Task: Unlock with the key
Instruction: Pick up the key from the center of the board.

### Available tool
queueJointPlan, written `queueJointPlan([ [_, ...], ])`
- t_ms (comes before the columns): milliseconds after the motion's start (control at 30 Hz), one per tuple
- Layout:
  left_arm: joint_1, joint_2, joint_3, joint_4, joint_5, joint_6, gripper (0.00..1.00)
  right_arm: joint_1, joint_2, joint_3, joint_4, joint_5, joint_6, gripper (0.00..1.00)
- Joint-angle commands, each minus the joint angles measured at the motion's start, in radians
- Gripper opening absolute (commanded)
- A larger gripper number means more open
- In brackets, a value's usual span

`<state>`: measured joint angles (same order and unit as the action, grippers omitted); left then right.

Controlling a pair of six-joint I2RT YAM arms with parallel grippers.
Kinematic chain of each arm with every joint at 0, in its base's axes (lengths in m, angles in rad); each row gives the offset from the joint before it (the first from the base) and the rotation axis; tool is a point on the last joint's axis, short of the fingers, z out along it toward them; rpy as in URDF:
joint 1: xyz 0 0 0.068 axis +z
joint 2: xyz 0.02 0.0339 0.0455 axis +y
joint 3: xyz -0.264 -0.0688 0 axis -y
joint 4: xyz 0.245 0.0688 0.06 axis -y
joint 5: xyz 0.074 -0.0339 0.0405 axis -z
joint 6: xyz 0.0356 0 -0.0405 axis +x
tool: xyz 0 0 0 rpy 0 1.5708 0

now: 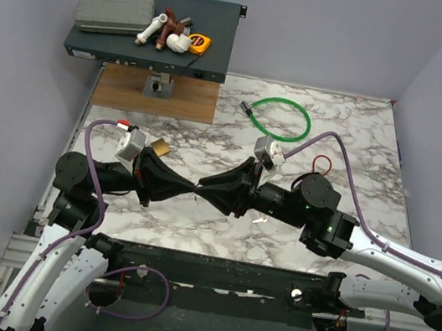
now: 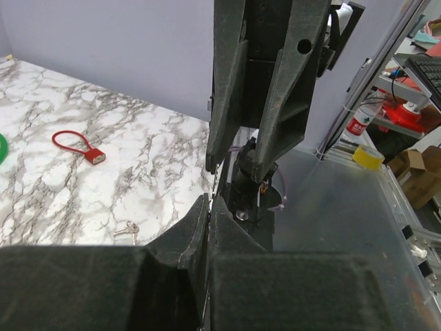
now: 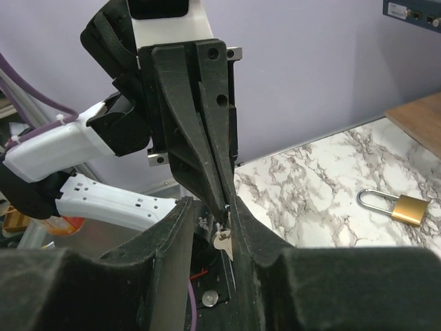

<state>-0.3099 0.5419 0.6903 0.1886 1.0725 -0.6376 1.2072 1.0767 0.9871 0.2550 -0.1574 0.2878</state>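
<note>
The key (image 3: 222, 243), small and silvery, hangs from the pinched tips of my left gripper (image 3: 222, 207) in the air over the marble table (image 1: 194, 225). My left gripper (image 1: 192, 189) is shut on the key's top end. Tip to tip with it, my right gripper (image 3: 209, 203) is open, one finger on each side of the key, and the key blade rests against its right-hand finger (image 3: 241, 221). In the left wrist view, my left gripper (image 2: 209, 205) has its fingers pressed together under the spread right gripper (image 2: 234, 164). The brass padlock (image 1: 159, 147) lies on the table beside the left arm.
A red cable lock (image 1: 321, 163) and a green cable loop (image 1: 280, 118) lie behind the right arm. More small keys (image 2: 126, 229) rest on the marble under the right gripper. A dark rack unit (image 1: 215, 46) with tools and a wooden board (image 1: 190, 99) stand at the back left.
</note>
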Motion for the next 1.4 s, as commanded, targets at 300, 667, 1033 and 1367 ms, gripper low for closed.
queueJointPlan([
  [300,-0.003,-0.006,0.005,0.089,0.014,-0.095,0.0,0.003,0.042,0.003,0.055,-0.089,0.01,0.01],
  [667,-0.003,-0.004,0.008,0.046,0.013,-0.066,0.0,0.002,0.039,0.002,0.064,-0.109,0.01,0.01],
  [1033,-0.003,0.008,0.024,0.03,0.054,-0.029,0.04,0.003,0.109,0.098,-0.061,-0.118,-0.024,0.01],
  [1367,-0.003,-0.004,0.026,0.012,0.086,0.007,0.0,0.003,0.141,0.149,-0.132,-0.128,-0.045,0.08],
])
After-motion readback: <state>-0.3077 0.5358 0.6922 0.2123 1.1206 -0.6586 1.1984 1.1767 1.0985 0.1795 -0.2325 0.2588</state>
